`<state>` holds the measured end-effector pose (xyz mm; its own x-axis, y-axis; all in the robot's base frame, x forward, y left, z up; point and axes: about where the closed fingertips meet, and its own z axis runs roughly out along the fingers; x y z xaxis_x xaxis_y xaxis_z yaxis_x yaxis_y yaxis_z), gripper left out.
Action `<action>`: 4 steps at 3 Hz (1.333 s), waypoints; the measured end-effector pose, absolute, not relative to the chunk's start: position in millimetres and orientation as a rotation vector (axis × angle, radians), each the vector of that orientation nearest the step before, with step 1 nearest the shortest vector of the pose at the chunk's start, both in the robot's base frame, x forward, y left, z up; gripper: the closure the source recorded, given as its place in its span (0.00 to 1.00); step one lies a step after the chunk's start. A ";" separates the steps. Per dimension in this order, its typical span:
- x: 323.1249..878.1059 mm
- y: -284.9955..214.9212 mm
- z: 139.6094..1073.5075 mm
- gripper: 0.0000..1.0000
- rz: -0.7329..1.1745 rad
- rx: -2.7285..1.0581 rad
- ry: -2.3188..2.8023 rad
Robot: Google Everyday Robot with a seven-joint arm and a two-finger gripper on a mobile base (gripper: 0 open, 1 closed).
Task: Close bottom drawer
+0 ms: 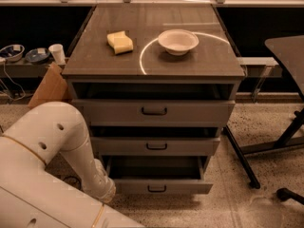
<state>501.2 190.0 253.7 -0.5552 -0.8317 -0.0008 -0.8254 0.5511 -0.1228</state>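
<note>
Speckled flooring runs under a grey cabinet (152, 70) whose top carries a yellow sponge (120, 42) and a white bowl (177, 41), both well clear of the work below. In the camera view the bottom drawer (159, 187) juts out farthest, its dark cavity exposed. The white arm (71, 141) bends low so that the gripper (107, 191) sits just beside that drawer's left front corner, probably placed to shove the front inward. I cannot tell how far the gripper is open or whether it grasps anything.

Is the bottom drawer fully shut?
No: the bottom drawer sticks out beyond the middle drawer, dark inside showing, with the gripper down by its front corner, picture left.
</note>
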 end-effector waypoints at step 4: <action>525.3 275.3 212.1 1.00 -0.036 -1.367 2.726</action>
<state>525.3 275.3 212.1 -0.5950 -0.8006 -0.0716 -0.7984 0.5989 -0.0621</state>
